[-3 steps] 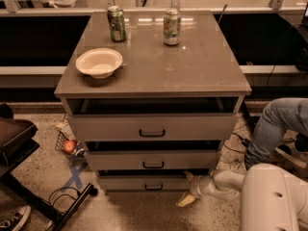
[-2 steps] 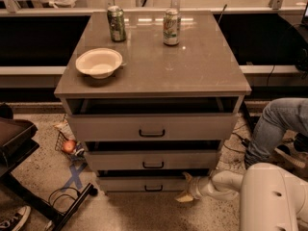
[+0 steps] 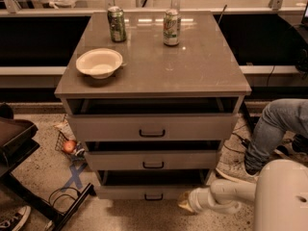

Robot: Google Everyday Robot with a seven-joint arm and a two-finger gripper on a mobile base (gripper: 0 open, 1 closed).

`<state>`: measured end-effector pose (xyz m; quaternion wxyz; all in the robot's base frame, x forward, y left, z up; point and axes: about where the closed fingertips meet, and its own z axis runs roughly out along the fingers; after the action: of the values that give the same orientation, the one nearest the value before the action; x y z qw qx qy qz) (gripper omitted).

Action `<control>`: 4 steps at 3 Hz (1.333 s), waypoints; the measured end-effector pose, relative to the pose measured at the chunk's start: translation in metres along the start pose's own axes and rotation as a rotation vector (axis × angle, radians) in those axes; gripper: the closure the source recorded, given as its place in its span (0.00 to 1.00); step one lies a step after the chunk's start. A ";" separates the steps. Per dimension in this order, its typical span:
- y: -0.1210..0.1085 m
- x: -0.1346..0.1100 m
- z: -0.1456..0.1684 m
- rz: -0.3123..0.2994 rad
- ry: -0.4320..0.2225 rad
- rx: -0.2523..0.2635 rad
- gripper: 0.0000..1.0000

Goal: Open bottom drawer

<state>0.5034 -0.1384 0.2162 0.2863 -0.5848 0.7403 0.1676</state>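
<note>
Speckled stone flooring (image 3: 38, 177) surrounds a grey-taupe three-drawer cabinet (image 3: 192, 66), the landmark for all positions given. On the cabinet's top stand a shallow white bowl (image 3: 99, 62) at the front left, a green drink can (image 3: 116, 24) at the rear left and a pale green-and-white drink can (image 3: 171, 27) at the rear centre. Right of the cabinet, a bent leg in blue jeans (image 3: 274, 129) is visible. The bottom drawer (image 3: 120, 192), the narrowest front and the lowest on the cabinet, carries a small black bar handle (image 3: 154, 197) at its centre. A dark gap runs above this front, as above the two fronts over it, which suggests the drawer stands clearly open; its inner tray is partly exposed. The robot's white arm (image 3: 226, 196) reaches in from the cabinet's lower right, and the gripper (image 3: 185, 203) lies low against the right part of the bottom front, beside the handle rather than on it. The gripper is nearly closed; whether it has hold of anything cannot be told. By this evidence the task is at a late stage: the main outward pull is already done.
</note>
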 end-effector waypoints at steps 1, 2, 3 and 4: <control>0.051 0.013 -0.009 0.029 0.035 -0.044 1.00; 0.059 0.012 -0.007 0.029 0.033 -0.058 0.82; 0.040 0.000 -0.006 -0.003 -0.004 -0.038 0.59; 0.004 -0.026 -0.016 -0.073 -0.046 0.013 0.36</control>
<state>0.4994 -0.1266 0.2446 0.3131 -0.6054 0.7128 0.1656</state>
